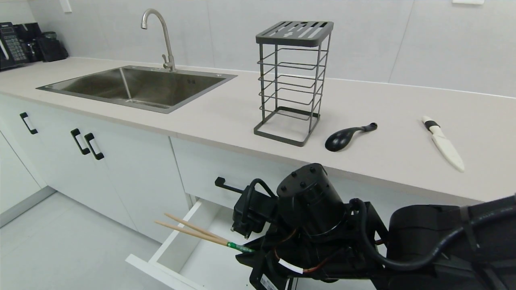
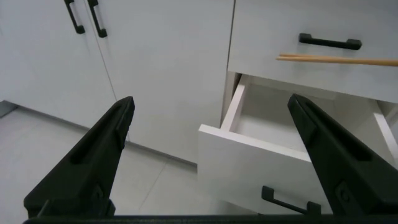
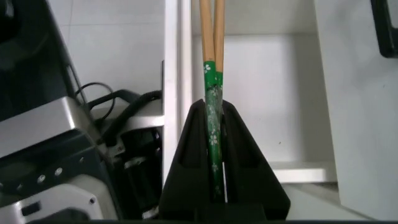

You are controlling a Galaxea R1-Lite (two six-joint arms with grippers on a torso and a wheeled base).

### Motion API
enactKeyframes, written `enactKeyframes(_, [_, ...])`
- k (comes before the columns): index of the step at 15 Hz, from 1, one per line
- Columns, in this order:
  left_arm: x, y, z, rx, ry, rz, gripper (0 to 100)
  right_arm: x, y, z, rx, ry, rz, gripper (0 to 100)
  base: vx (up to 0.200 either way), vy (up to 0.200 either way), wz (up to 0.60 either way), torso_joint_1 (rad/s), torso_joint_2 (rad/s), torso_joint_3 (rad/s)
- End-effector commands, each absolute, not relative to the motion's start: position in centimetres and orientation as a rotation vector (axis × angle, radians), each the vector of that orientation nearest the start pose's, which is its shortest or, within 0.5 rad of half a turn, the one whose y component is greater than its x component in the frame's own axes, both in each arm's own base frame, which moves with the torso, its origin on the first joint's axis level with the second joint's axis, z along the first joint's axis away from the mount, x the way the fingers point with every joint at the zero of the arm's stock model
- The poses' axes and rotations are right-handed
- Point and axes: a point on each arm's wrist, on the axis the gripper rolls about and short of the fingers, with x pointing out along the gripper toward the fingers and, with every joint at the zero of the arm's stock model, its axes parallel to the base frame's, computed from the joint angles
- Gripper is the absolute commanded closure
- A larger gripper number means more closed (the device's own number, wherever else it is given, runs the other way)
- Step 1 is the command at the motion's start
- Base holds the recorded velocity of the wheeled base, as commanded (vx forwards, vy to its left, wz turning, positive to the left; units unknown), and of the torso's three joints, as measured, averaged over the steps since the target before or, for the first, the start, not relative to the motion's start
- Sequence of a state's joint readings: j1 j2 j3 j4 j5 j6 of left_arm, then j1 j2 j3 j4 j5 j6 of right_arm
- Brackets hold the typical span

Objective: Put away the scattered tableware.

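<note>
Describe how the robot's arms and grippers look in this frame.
The right arm is matte black, with a round screw-studded joint housing, a thick black cable looping past it, thin reddish wires and a white tag. The right gripper and left gripper have black wedge-shaped fingers.

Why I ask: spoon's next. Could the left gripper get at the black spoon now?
Probably yes: the left gripper is open, low by the drawer; the spoon lies clear on the counter.

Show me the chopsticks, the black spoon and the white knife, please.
chopsticks point(image 3: 211, 81), right wrist view, on the green painted end.
black spoon point(image 1: 338, 141), head view, on its bowl.
white knife point(image 1: 446, 150), head view, on the blade.
</note>
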State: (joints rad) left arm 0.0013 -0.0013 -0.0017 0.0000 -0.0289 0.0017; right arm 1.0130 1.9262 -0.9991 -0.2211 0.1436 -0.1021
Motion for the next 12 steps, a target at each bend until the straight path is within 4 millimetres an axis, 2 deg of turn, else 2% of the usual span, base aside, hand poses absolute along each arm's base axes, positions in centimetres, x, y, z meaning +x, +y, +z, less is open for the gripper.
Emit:
enactKeyframes(1, [-2.3,-0.1,7.6,0.002,-0.002,-0.028,0,18.6,30.1,10.7,-0.410,0.645,1.136,100,0.000,0.000,0.00,-0.261,0.34,0.124])
enactKeyframes(6, [-2.3,-0.1,7.6,0.002,-0.002,-0.028,0,19.9,29.7,9.9,-0.414,0.663,1.075,100,0.000,0.000,0.00,-0.224,0.31,0.122])
enactKeyframes(12, [-2.3,-0.1,7.6,0.002,-0.002,-0.028,0,21.2,29.7,8.8,-0.420,0.657,1.000,100,0.000,0.000,0.00,-0.021,0.16,0.052])
